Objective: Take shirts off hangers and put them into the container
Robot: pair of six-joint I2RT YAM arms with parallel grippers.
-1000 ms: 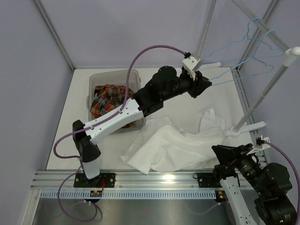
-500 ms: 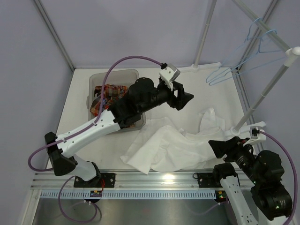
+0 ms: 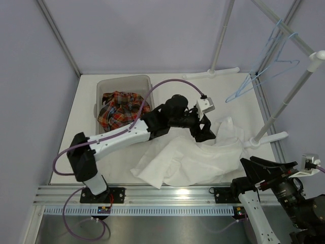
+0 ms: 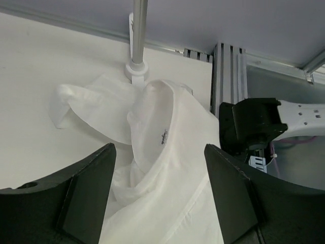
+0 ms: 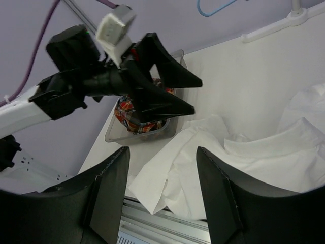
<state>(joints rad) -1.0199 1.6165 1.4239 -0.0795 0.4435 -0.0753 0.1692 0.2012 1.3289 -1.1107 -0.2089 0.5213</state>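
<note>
White tabletop (image 3: 84, 109) under white shirt (image 3: 188, 162), lilac walls (image 3: 127, 35)

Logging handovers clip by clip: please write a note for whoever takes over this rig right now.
Left end effector: open, empty, above the collar of the white shirt.
Right end effector: open, empty, by that shirt's near edge.
Plaid shirt: in the container. White shirt: crumpled on the table. Light-blue hangers: bare, on the rack.
Done: both shirts off hangers, plaid one binned.
Left: put the white shirt in the container.
</note>
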